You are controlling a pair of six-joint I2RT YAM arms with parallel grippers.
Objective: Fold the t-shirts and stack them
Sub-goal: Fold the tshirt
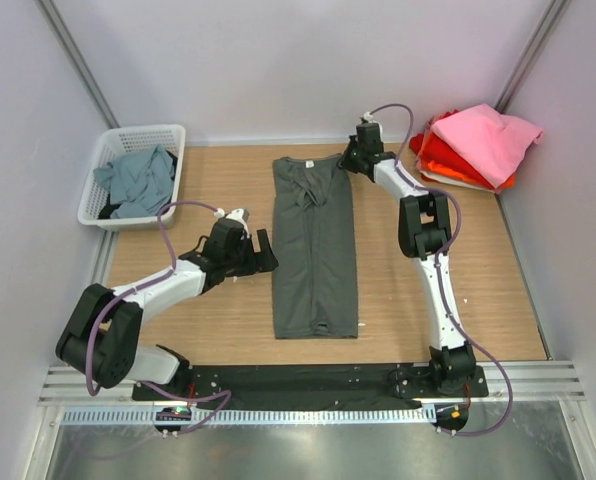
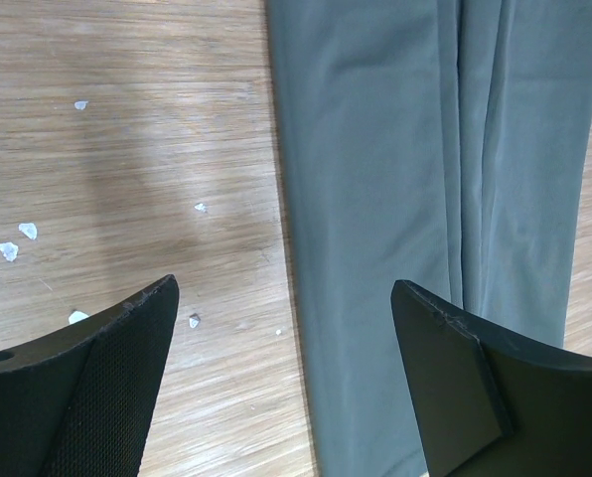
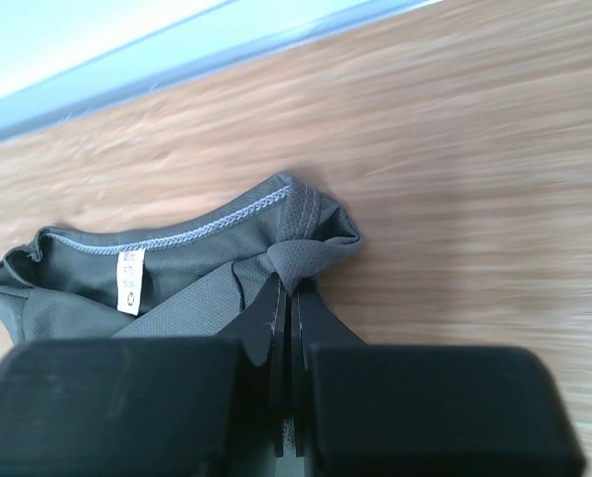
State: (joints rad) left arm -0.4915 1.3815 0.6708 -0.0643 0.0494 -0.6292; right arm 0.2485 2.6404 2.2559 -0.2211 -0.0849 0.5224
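Pinching the far right corner of the dark grey t-shirt [image 1: 315, 250] is the right gripper [image 3: 288, 290]. Its jaws are squeezed fully together with a little bunch of fabric poking out between them, right next to the collar [image 3: 217, 221]. The shirt itself lies in the middle of the table [image 1: 498, 290], already folded lengthwise into a long narrow strip, collar end away from the arms.

The left gripper [image 2: 284, 290] is spread wide and holds nothing. It hangs over the shirt's left edge about halfway down, one finger above bare wood and the other above cloth. My guess is it's lined up there to pin or grab that edge while the right arm lets go of the collar corner and comes to grab the right edge across from it.

The finished pile sits in the far right corner, pink shirt [image 1: 488, 135] on top of the red and orange ones [image 1: 443, 160], which is likely where this one ends up. A teal-grey shirt [image 1: 138, 178] is waiting in the white basket [image 1: 90, 205] far left.
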